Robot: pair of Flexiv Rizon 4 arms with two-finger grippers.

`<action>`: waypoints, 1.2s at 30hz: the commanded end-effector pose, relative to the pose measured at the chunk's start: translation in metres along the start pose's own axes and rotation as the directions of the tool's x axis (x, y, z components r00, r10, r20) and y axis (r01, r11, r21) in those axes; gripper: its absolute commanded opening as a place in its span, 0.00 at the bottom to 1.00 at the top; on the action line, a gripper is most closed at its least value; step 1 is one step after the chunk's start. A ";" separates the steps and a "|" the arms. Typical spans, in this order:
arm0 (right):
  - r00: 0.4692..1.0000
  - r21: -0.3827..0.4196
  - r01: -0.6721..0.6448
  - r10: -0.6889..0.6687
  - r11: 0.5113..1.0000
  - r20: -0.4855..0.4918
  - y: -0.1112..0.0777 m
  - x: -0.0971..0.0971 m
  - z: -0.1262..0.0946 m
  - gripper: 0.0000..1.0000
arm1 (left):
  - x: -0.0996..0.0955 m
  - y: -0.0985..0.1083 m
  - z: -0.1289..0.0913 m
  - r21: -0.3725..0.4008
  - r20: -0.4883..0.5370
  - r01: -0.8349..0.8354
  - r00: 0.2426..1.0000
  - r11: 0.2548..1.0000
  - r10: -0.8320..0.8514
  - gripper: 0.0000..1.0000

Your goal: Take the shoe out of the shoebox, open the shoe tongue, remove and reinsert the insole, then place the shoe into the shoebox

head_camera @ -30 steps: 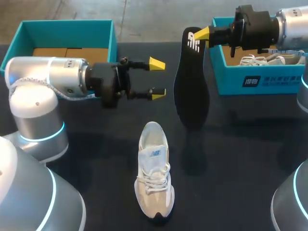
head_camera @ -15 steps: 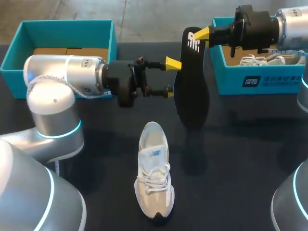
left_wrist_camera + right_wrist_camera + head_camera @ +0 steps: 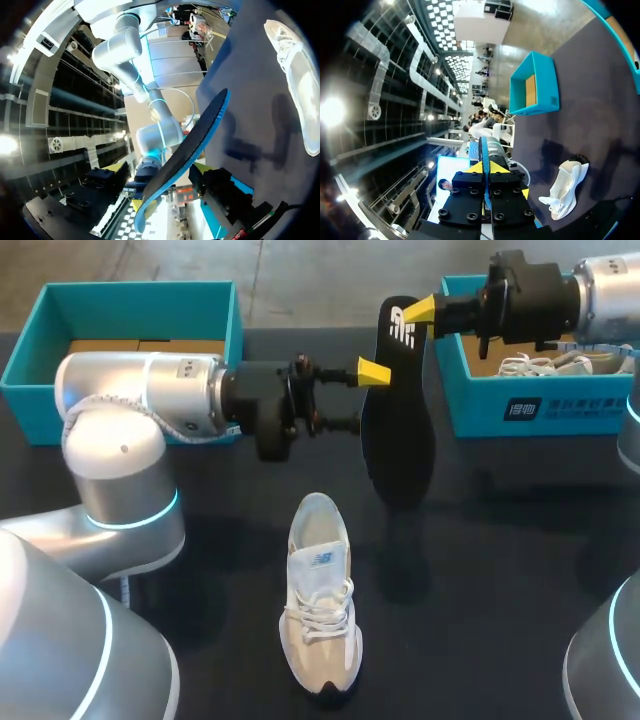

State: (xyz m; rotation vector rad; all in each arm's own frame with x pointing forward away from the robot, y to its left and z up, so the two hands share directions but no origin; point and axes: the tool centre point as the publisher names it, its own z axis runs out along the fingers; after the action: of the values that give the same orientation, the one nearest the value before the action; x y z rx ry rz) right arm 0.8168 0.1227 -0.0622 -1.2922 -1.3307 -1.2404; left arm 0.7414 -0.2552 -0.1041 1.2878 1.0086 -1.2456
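**Insole handover, head and wrist views.** The shoe (image 3: 320,600) lies on the tabletop (image 3: 500,540) with its toe toward me. It is out of the shoebox (image 3: 540,405), which stands beyond the shoe and to its right. The insole (image 3: 397,410) hangs upright beyond the shoe's heel end, slightly to the right and clear of the shoe. My right gripper (image 3: 422,312) is clamped on the insole's top end; the right wrist view shows its fingers pressed together on the thin edge. Over the last second my left gripper (image 3: 365,397) has travelled the short way from about the shoe's line up to the insole's edge, its fingers narrowing. They now stand apart with the insole between them, not yet closed on it. I judge the removal done and a two-handed regrasp for reinsertion about to begin.
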 end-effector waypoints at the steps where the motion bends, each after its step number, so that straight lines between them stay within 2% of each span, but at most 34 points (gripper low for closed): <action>1: 1.000 -0.001 0.000 0.000 1.000 0.000 0.000 0.000 0.001 0.00 | -0.002 -0.005 0.002 -0.013 -0.003 -0.005 1.000 1.000 0.005 0.48; 9: 1.000 -0.001 0.000 0.000 1.000 0.000 0.000 0.000 0.001 0.00 | -0.007 -0.006 0.003 -0.019 -0.006 -0.021 1.000 1.000 0.021 0.35; 20: 1.000 -0.001 0.000 0.000 1.000 0.000 0.000 0.000 0.001 0.00 | -0.008 0.000 0.009 -0.018 -0.024 -0.037 0.999 0.999 0.037 0.31; 26: 1.000 -0.001 0.000 0.000 1.000 0.000 0.000 0.000 0.001 0.00 | -0.009 0.001 0.011 -0.020 -0.024 -0.042 0.999 0.999 0.042 0.20; 32: 1.000 -0.001 0.000 0.000 1.000 0.000 0.000 0.000 0.001 0.00 | -0.010 -0.001 0.012 -0.016 -0.025 -0.048 0.999 0.999 0.047 0.19; 35: 1.000 -0.001 0.000 0.000 1.000 0.000 0.000 0.000 0.001 0.00 | -0.010 -0.001 0.012 -0.016 -0.026 -0.051 0.998 0.999 0.050 0.11; 36: 1.000 -0.001 0.000 0.000 1.000 0.000 0.000 0.000 0.001 0.00 | -0.010 -0.001 0.012 -0.017 -0.026 -0.051 0.998 0.999 0.051 0.03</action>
State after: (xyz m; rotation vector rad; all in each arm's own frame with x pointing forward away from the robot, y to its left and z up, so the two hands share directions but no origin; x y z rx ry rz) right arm 0.8170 0.1223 -0.0619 -1.2922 -1.3305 -1.2400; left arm 0.7383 -0.2644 -0.0937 1.3112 0.9951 -1.1863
